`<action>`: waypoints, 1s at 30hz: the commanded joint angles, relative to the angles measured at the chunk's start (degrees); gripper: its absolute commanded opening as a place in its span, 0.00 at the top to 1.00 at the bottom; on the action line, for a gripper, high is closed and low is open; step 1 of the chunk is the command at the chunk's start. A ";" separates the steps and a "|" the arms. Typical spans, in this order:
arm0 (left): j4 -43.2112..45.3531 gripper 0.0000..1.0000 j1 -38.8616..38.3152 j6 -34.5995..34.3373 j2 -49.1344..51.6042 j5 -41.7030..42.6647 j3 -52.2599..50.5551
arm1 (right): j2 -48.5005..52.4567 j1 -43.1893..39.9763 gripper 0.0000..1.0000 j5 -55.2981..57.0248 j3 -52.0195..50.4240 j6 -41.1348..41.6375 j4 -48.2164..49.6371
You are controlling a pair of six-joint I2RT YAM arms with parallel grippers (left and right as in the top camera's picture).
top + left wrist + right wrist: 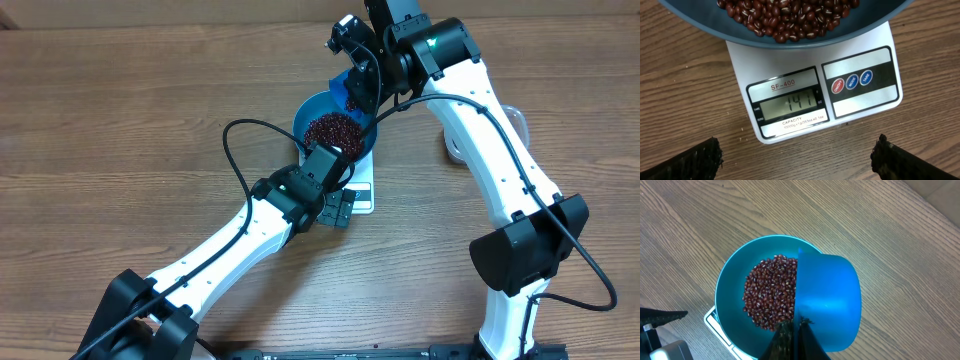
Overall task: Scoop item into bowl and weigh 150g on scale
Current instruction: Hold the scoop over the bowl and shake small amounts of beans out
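left gripper (797, 155): released, jaws wide and empty, hanging just in front of the bowl
scale (815, 95): directly under the bowl; display shows 141, short of target
bowl (732, 287): seated on the scale
beans (771, 292): heaped inside the bowl
scoop (827, 297): above the bowl's right side, mouth tipped toward the heap, long axis running back to the pincer
right gripper (792, 332): clenched on the scoop; by my judgement the nearer arm for the top-up
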 commanded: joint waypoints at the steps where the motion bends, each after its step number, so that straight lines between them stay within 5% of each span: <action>1: 0.17 0.00 0.26 1.31 0.31 -0.33 -0.04 | -0.46 0.04 0.96 0.44 0.79 0.24 0.39; 30: 0.15 0.00 0.26 1.31 0.31 -0.35 -0.04 | -0.46 -0.13 0.96 0.57 0.79 3.02 1.03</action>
